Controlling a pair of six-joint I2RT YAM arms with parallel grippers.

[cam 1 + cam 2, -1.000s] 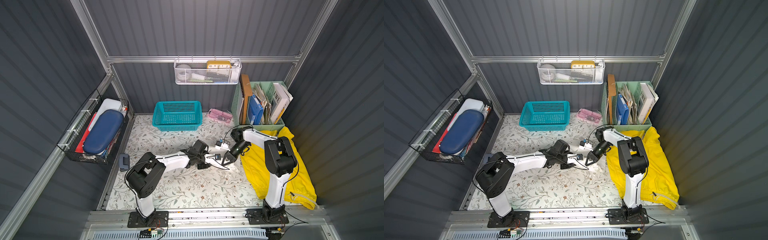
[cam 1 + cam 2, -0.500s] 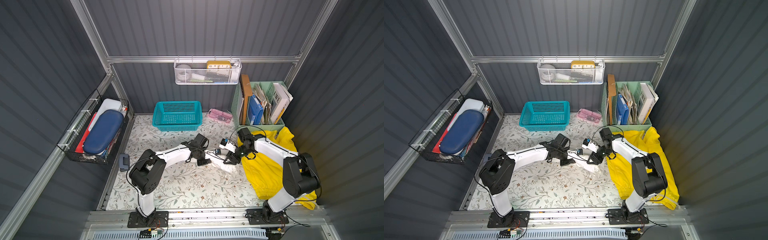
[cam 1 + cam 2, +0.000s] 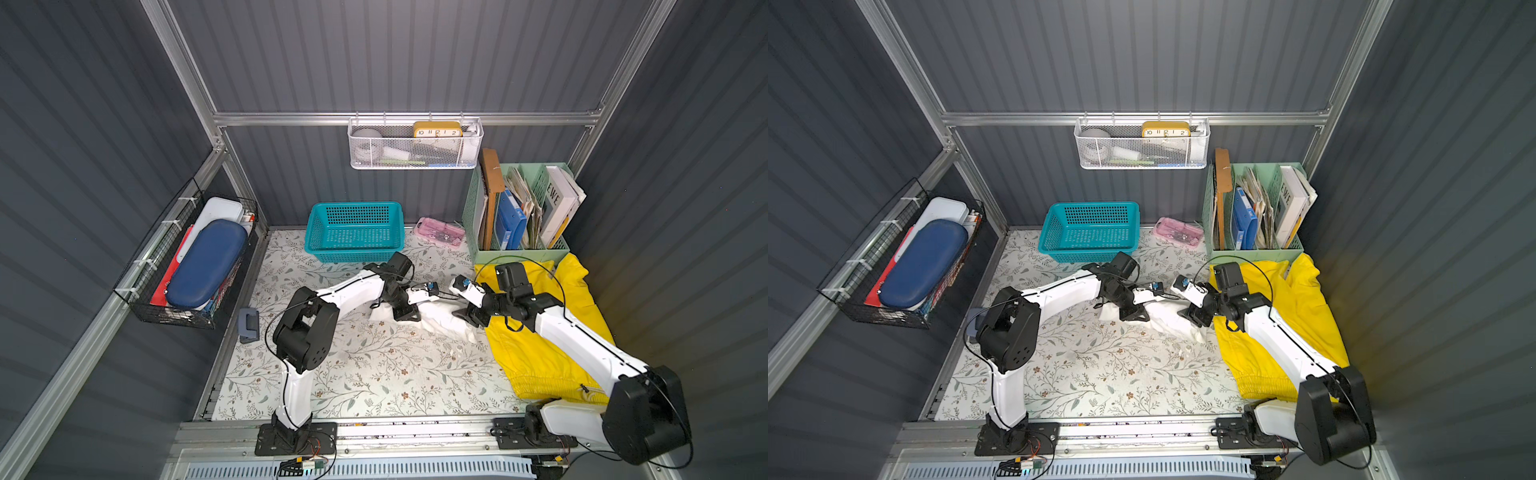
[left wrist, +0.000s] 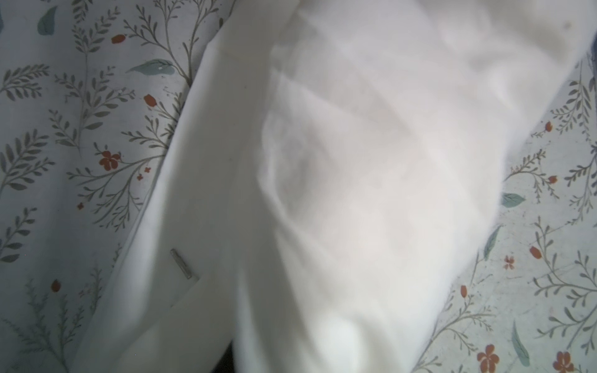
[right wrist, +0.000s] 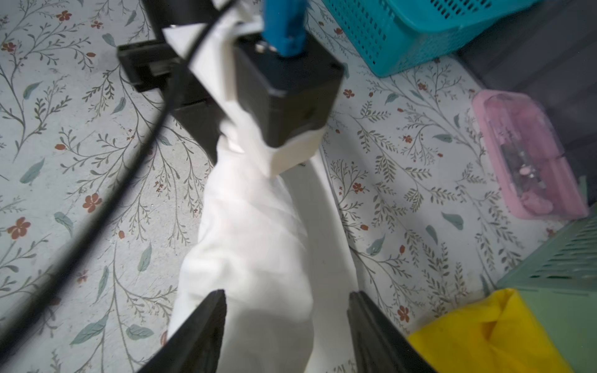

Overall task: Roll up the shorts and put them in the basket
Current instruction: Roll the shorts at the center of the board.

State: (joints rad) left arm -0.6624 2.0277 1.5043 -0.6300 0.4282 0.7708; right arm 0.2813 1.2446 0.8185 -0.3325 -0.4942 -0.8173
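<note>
The white shorts point(image 3: 440, 318) point(image 3: 1169, 318) lie bunched into a long narrow strip in the middle of the flowered table, stretched between my two grippers. My left gripper point(image 3: 405, 316) point(image 3: 1133, 316) sits low on their left end. White cloth point(image 4: 355, 161) fills the left wrist view and hides its jaws, and the cloth narrows where it is pinched point(image 5: 232, 145). My right gripper point(image 5: 287, 323) point(image 3: 467, 313) stands open, one black finger point(image 5: 206, 323) on each side of the strip's right end. The yellow shorts point(image 3: 523, 361) point(image 5: 484, 339) lie spread at the right under my right arm.
A teal basket point(image 3: 354, 230) stands at the back, a pink case point(image 3: 440, 232) beside it and a green file holder point(image 3: 523, 251) at the back right. A small blue-grey object point(image 3: 248, 325) lies at the table's left edge. Wire baskets hang on the walls.
My right gripper has opened and let go of the white cloth. The right arm has stretched out low over the yellow shorts. The left gripper has stayed on the cloth's left end.
</note>
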